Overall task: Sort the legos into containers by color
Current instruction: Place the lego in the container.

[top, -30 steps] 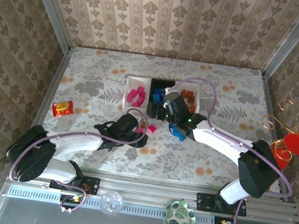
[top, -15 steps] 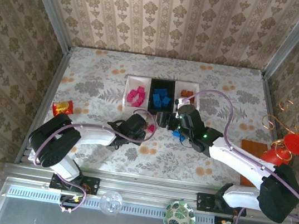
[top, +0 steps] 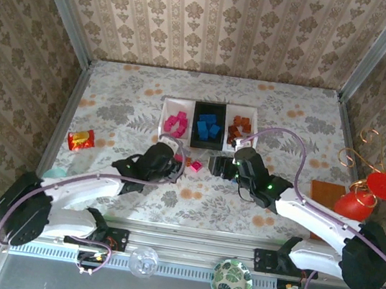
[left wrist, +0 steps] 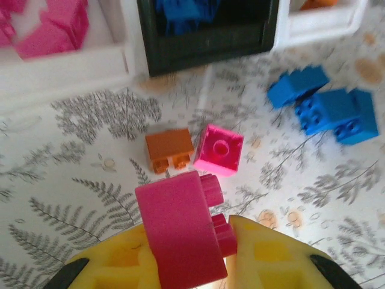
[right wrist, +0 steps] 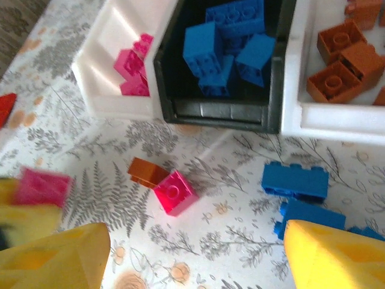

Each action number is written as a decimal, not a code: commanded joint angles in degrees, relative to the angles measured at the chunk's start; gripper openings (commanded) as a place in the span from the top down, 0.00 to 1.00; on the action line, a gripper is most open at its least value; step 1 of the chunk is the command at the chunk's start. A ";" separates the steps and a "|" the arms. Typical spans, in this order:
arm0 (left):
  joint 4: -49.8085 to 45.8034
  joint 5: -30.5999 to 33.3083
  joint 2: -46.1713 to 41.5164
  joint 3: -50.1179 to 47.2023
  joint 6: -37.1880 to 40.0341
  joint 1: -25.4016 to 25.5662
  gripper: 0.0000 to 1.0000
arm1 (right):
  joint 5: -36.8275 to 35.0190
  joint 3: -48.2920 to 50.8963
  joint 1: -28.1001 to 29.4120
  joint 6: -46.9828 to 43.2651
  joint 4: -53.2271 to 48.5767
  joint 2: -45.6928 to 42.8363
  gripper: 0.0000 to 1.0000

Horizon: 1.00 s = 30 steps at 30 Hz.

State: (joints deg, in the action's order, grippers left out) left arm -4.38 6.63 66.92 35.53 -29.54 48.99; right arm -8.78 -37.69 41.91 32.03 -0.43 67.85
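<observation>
My left gripper (left wrist: 187, 244) is shut on a magenta lego (left wrist: 179, 232) and hangs just above the table, in front of the white left container (top: 166, 122), which holds pink legos. Ahead of it lie a small pink lego (left wrist: 219, 149) and an orange-brown lego (left wrist: 169, 149), touching. My right gripper (right wrist: 195, 259) is open with nothing in it, to the right of those two pieces and above three blue legos (right wrist: 295, 180). The black container (right wrist: 222, 114) holds blue legos. The white right container (right wrist: 337, 120) holds orange-brown ones.
A red-orange snack packet (top: 80, 140) lies at the table's left edge. A brown flat object (top: 326, 190) and a red ornament (top: 371, 191) stand at the right. My two grippers (top: 176, 162) (top: 217, 167) are close together in front of the containers.
My right gripper has pulled back from over the black container toward the loose legos. My left gripper has closed on the magenta lego and risen slightly.
</observation>
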 commanded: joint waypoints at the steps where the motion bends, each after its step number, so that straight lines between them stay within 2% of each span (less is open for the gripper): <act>1: -5.21 -2.58 -0.65 5.14 0.22 -5.81 0.90 | -1.89 1.15 0.44 1.52 -0.32 -0.70 0.22; 4: -3.22 -5.73 3.28 9.61 1.35 -11.66 0.91 | -2.10 1.68 0.43 1.72 -0.43 -0.40 0.22; 7: -1.55 -7.23 11.05 15.46 2.58 -15.45 0.92 | -2.12 1.83 0.45 1.81 -1.01 -0.39 0.22; 13: -1.66 -6.64 25.58 26.89 5.56 -19.68 0.94 | -2.74 2.34 0.54 1.74 -2.88 -1.12 0.22; 17: -3.10 -6.63 31.94 31.93 6.15 -21.69 0.91 | -2.48 3.03 0.47 1.81 -3.70 -2.41 0.22; 18: -3.63 -6.59 33.05 32.98 6.16 -22.07 0.88 | -2.37 3.23 0.50 1.89 -3.87 -2.77 0.22; 23: -4.23 -7.20 33.33 35.24 6.39 -22.45 0.56 | -2.11 3.42 0.53 1.64 -4.28 -3.43 0.20; 27: -3.39 -8.73 27.84 33.36 5.52 -22.04 0.34 | -2.23 3.38 0.52 1.45 -4.23 -3.13 0.20; 30: -2.37 -9.66 21.71 30.04 4.92 -20.54 0.24 | -1.73 3.26 0.55 1.03 -3.94 -2.20 0.19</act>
State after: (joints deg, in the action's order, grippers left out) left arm -7.49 -1.17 95.09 67.22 -24.47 27.16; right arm -9.67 -34.81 42.06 33.23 -3.33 65.63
